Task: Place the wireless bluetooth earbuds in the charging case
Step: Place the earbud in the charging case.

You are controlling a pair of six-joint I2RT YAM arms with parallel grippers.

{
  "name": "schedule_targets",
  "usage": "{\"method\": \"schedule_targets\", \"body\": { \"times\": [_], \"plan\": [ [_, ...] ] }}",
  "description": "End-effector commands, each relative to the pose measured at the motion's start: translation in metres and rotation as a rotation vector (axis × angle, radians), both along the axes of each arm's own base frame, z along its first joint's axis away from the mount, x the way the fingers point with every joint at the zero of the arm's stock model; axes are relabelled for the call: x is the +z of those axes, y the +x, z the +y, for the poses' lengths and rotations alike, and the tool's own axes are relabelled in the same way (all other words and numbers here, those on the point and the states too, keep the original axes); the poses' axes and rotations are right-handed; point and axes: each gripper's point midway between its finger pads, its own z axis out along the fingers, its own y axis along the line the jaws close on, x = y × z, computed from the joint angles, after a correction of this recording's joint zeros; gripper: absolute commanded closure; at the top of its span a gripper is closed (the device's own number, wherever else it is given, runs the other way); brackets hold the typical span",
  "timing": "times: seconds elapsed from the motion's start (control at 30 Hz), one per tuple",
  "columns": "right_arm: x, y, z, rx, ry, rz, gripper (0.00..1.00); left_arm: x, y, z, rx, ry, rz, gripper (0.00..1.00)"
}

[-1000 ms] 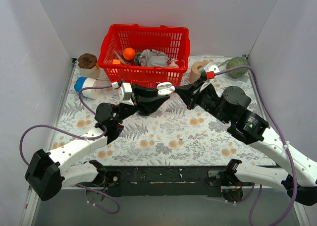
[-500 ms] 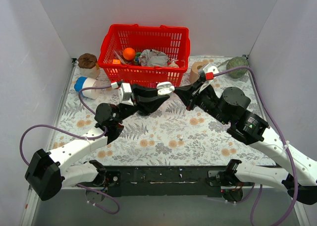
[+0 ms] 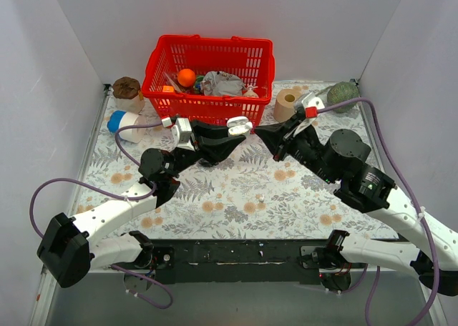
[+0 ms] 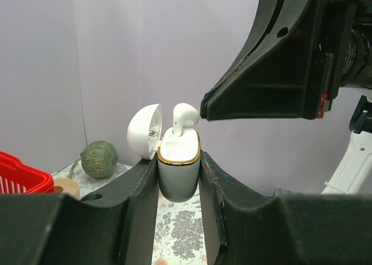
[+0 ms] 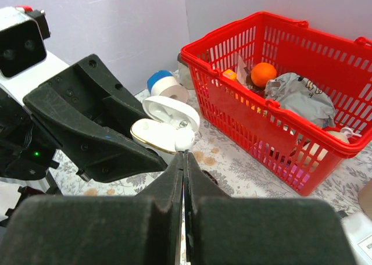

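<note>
My left gripper (image 4: 177, 165) clamps the open charging case (image 4: 179, 186); my right gripper (image 5: 183, 156), closed, sits just beside the earbud (image 4: 183, 116) standing inside.

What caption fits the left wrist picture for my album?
Left hand grips the open charging case, a white earbud poking out, the shut right hand close beside it.

Earbud (image 4: 185, 116) stem hidden inside case (image 4: 179, 173)

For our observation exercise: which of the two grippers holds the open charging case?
The left gripper: it clamps the case from both sides. The right gripper is shut, its tips by the earbud standing in the case.
</note>
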Motion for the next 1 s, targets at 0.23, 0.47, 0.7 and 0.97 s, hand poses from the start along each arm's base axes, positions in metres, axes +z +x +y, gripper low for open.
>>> {"method": "schedule_targets", "body": {
  "times": [0.23,0.47,0.7,0.97],
  "plan": [
    [0.037,0.002,-0.014,-0.053,0.051,-0.064,0.99,0.004,-0.008,0.003,-0.013,-0.007,-0.019,1.00],
    [0.036,0.000,-0.002,-0.008,0.048,-0.056,0.99,0.004,-0.009,0.002,-0.019,-0.003,-0.022,1.00],
    [0.033,-0.001,0.006,0.024,0.041,-0.046,0.99,0.005,-0.008,0.001,-0.021,-0.004,-0.020,1.00],
    [0.035,-0.003,0.009,0.036,0.043,-0.047,0.99,0.004,-0.008,0.001,-0.024,-0.004,-0.016,1.00]
  ]
}}
